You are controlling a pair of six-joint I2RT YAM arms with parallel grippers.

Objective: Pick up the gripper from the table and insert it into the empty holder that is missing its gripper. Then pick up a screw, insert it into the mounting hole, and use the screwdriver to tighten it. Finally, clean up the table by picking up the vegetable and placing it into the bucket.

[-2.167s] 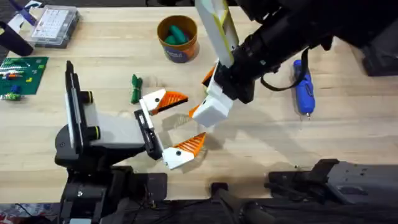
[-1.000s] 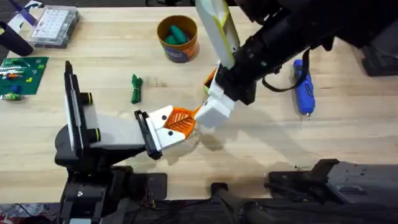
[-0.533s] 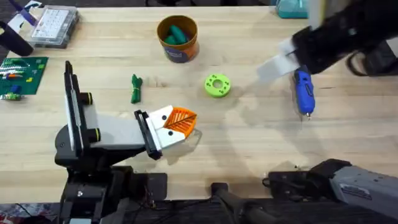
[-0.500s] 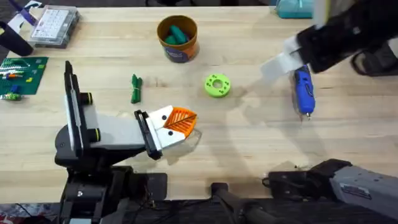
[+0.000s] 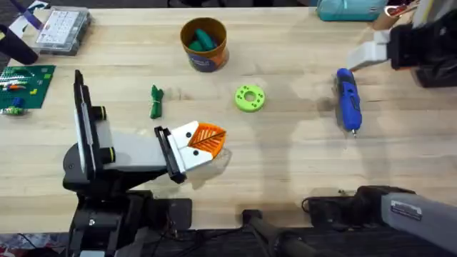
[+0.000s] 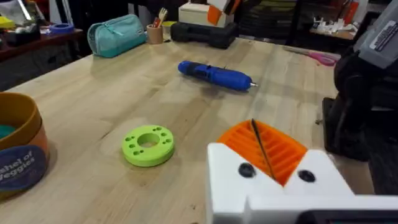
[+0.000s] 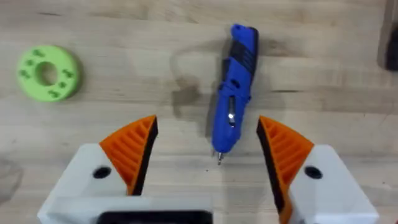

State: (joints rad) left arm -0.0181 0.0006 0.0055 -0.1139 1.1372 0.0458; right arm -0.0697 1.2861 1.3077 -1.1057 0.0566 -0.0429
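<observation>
The blue screwdriver (image 5: 348, 100) lies on the table (image 5: 285, 164) at the right, tip toward the front. My right gripper (image 5: 371, 51) hovers just behind it, and the right wrist view shows that gripper (image 7: 208, 134) open with the screwdriver (image 7: 236, 93) between and beyond its orange pads. My left gripper (image 5: 205, 140) rests low at the table's middle, its pads (image 6: 255, 146) shut on nothing. The dark green vegetable (image 5: 156, 101) lies left of centre. Behind it stands the yellow bucket (image 5: 203, 43) with a teal item inside. The loose gripper, holder and screw are out of view.
A lime-green ring (image 5: 249, 98) with holes lies mid-table, ahead of the left gripper (image 6: 148, 145). A clear parts box (image 5: 61, 28) and a green circuit board (image 5: 21, 86) sit at the far left. A teal pouch (image 5: 350, 8) is at the back right.
The right arm swung from the table's middle to the far right behind the screwdriver, uncovering the green ring. The left gripper closed its fingers and has since stayed still.
</observation>
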